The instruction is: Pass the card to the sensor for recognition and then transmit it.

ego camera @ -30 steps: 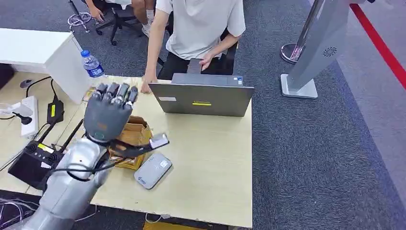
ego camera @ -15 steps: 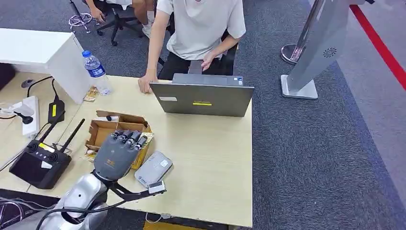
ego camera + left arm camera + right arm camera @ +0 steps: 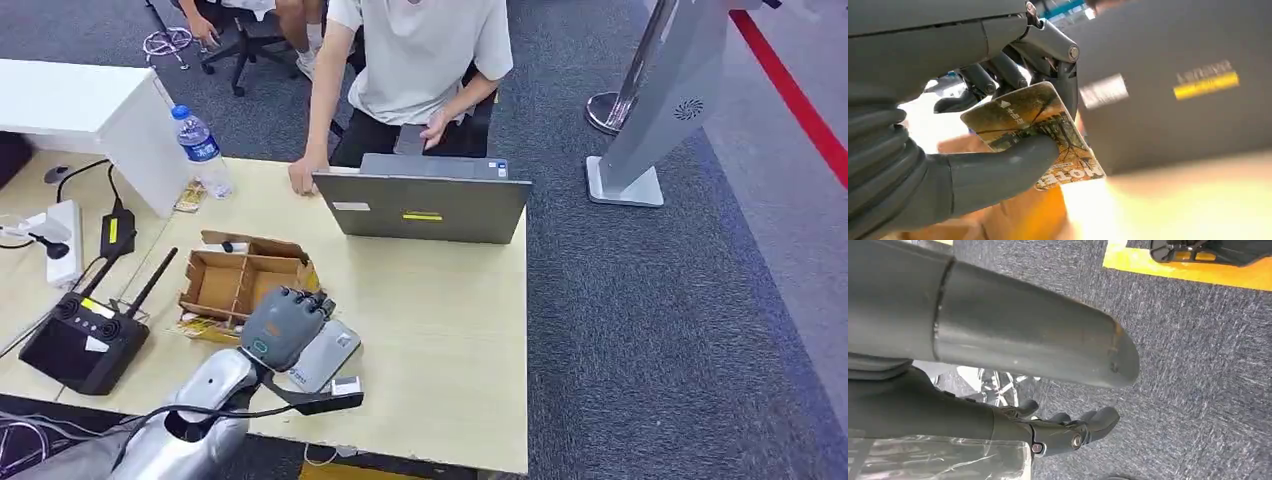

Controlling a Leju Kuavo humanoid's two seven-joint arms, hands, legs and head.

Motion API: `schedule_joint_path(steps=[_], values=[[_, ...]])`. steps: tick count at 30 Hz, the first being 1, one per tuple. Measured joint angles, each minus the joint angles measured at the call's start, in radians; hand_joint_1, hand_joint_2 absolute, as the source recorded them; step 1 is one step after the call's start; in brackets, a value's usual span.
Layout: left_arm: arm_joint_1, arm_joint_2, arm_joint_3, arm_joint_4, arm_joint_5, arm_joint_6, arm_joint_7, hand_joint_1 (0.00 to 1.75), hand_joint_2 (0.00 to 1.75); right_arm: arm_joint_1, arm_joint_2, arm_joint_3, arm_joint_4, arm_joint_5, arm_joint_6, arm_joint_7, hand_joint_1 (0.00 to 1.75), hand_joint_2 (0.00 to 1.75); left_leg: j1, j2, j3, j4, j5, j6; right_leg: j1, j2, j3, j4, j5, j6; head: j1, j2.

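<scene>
1. The robot's left hand [image 3: 973, 165] pinches a yellow-brown printed card [image 3: 1035, 132] between thumb and fingers — a white arrow and white lettering show, not clearly readable.
2. Hand and card hover over the grey flat sensor box [image 3: 325, 352], just beside the brown cardboard tray [image 3: 240, 285].
3. The grey laptop [image 3: 425, 205] — yellow label — stands beyond the sensor box.
4. The right hand [image 3: 1068, 432] hangs above carpet, fingers curled, holding nothing.

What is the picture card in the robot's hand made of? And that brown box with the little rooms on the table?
The card, pinched by the left hand, looks like stiff glossy plastic or coated paper: it stays flat, has rounded corners and carries a printed picture. The brown box looks like plain matte cardboard: dull tan colour, thin folded walls and dividers.
</scene>
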Motion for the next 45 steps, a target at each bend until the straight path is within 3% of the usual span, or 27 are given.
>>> schedule_joint_path(steps=[12,18,23,28,36,39,41,45], values=[[-0.042,-0.037,-0.021,0.103,0.000,-0.005,0.000,1.75,1.75,0.000,0.001,0.000,0.000,0.002,0.002,0.000,0.00,0.00,0.000,0.000,0.000,0.000,0.000,0.000,0.000,0.000,0.000,0.000,0.000,0.000,0.000,0.000],[-0.051,-0.027,-0.053,0.140,0.034,-0.076,0.032,1.75,1.75,0.000,0.001,0.000,0.000,0.009,0.003,0.000,0.00,0.00,0.000,0.000,0.000,0.000,0.000,0.000,0.000,0.000,0.000,0.000,0.000,0.000,0.000,0.000],[-0.064,0.005,-0.078,0.163,0.078,-0.113,0.035,1.75,1.75,0.000,0.001,0.000,0.000,0.027,0.005,-0.002,0.00,0.00,0.000,-0.001,0.000,0.000,0.000,0.000,0.000,0.000,0.000,0.000,0.000,0.000,0.000,0.000],[-0.084,0.085,-0.126,0.174,0.233,-0.260,-0.031,1.75,1.75,-0.001,0.001,0.005,0.000,0.044,0.009,-0.003,0.00,0.00,0.000,0.000,0.001,0.000,0.000,0.000,0.000,0.000,0.001,0.000,0.000,0.000,0.000,0.000],[-0.109,0.176,-0.169,0.173,0.311,-0.311,-0.053,1.75,1.75,-0.004,0.001,0.008,0.000,0.061,0.010,0.000,0.00,0.00,0.000,-0.001,0.003,-0.001,0.001,-0.001,0.000,-0.001,0.004,0.001,0.000,0.000,0.000,0.000],[-0.109,0.189,-0.174,0.170,0.336,-0.296,-0.054,1.75,1.75,-0.006,0.001,0.008,0.000,0.061,0.011,0.001,0.00,0.00,0.000,-0.001,0.004,-0.001,0.001,-0.001,0.000,-0.001,0.004,0.001,0.000,0.000,0.000,0.000],[-0.107,0.188,-0.174,0.167,0.353,-0.236,-0.054,1.75,1.75,-0.006,0.001,0.008,0.000,0.061,0.012,0.000,0.00,0.00,0.000,-0.001,0.004,-0.001,0.001,-0.001,0.000,-0.001,0.004,0.001,0.000,0.000,0.000,0.000],[-0.120,0.130,-0.159,0.127,0.286,-0.033,0.001,1.75,1.75,-0.005,0.001,0.008,0.000,0.061,0.012,-0.003,0.00,0.00,0.000,-0.004,0.003,0.000,0.003,0.000,0.000,-0.004,0.003,0.001,0.000,0.000,0.000,0.000]])
